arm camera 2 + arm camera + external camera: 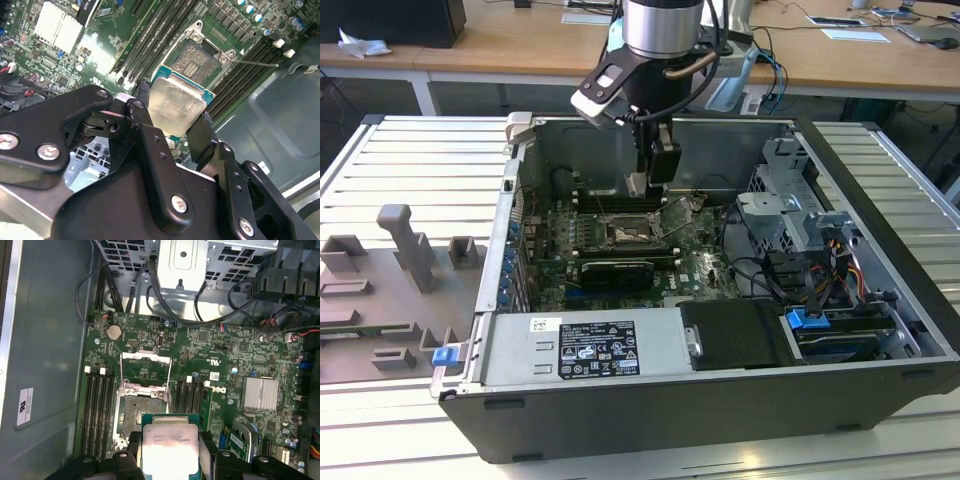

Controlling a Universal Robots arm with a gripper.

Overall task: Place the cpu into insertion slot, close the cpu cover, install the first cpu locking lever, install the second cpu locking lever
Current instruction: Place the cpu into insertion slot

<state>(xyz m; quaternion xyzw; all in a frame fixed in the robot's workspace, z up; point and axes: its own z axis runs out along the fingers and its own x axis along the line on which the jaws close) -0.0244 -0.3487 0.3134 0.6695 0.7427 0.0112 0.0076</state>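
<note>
The first wrist view shows the thin silvery cpu cover folded back from the square, dark-centred insertion slot. The second wrist view shows the black two-fingered gripper more closely, clamped on opposite edges of the small, flat, silvery-beige cpu, which is held above the slot's edge and not seated. In the exterior view the arm reaches straight down into the open dark grey computer case, over the green motherboard.
</note>
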